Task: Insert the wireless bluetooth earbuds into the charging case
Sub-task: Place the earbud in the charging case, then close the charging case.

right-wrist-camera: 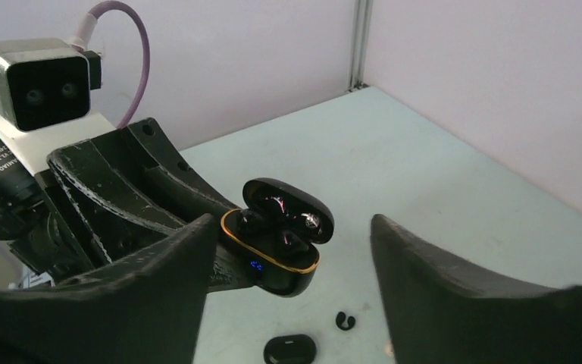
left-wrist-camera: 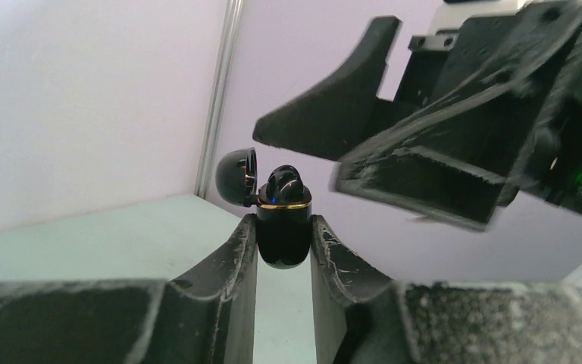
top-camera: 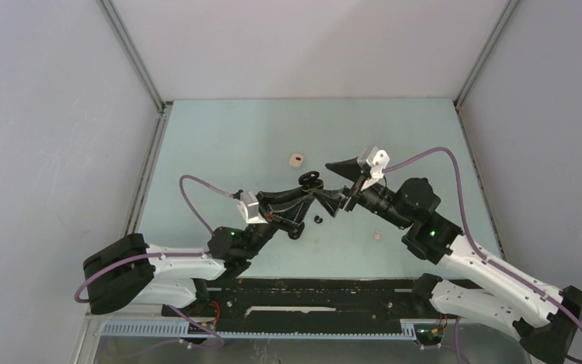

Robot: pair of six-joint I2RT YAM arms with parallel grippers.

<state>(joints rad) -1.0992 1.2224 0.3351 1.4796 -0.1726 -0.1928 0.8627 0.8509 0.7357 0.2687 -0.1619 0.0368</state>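
Observation:
My left gripper (left-wrist-camera: 284, 224) is shut on the lower body of a glossy black charging case (left-wrist-camera: 283, 235) with a gold rim and holds it above the table. Its lid (left-wrist-camera: 239, 176) stands open. A black earbud (left-wrist-camera: 284, 182) sits in the case; the right wrist view shows dark buds in the wells (right-wrist-camera: 276, 227). My right gripper (right-wrist-camera: 292, 227) is open and empty, its jaws wide apart just in front of the case (top-camera: 311, 180). One loose black curled earbud (right-wrist-camera: 345, 321) lies on the table below the case.
A second small black pebble-like case (right-wrist-camera: 289, 350) lies on the table beside the loose earbud. A beige piece (top-camera: 295, 160) lies further back, and a small whitish bit (top-camera: 377, 235) lies near my right arm. Grey walls enclose the table on three sides.

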